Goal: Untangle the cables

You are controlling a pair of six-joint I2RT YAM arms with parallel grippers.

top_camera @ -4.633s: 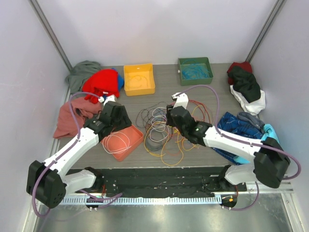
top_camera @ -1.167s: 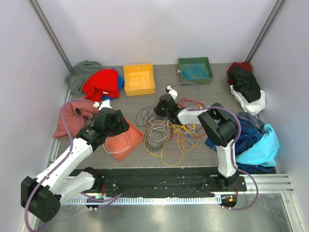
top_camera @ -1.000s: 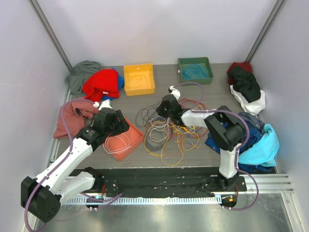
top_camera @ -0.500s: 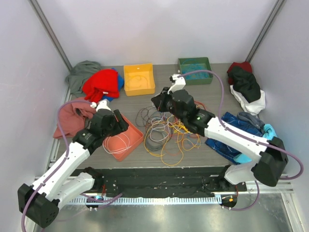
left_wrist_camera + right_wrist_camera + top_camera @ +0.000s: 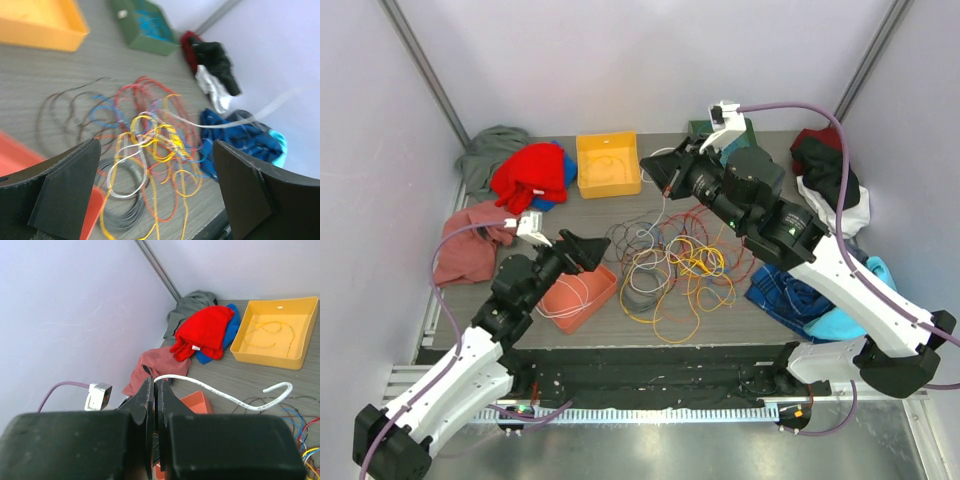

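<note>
The cables (image 5: 670, 270) lie in a loose tangle of red, orange, yellow, blue, grey and black loops on the grey table; in the left wrist view the same cables (image 5: 150, 140) are blurred. My right gripper (image 5: 650, 168) is raised above the pile's far side, shut on a white cable (image 5: 225, 395). That white cable (image 5: 663, 205) hangs from the gripper down into the tangle. My left gripper (image 5: 598, 250) stands open at the pile's left, over the orange tray's edge. Nothing is between its fingers (image 5: 65, 190).
An orange tray (image 5: 603, 287) holding a pale coil sits left of the pile. A yellow tray (image 5: 608, 165) and a green tray (image 5: 698, 128) stand at the back. Garments lie around: red (image 5: 532, 172), pink-brown (image 5: 470, 250), blue (image 5: 800, 290), black and white (image 5: 830, 180).
My right arm has risen and pulled back, drawing the white cable up out of the pile. My left gripper has opened wide and turned toward the tangle.
</note>
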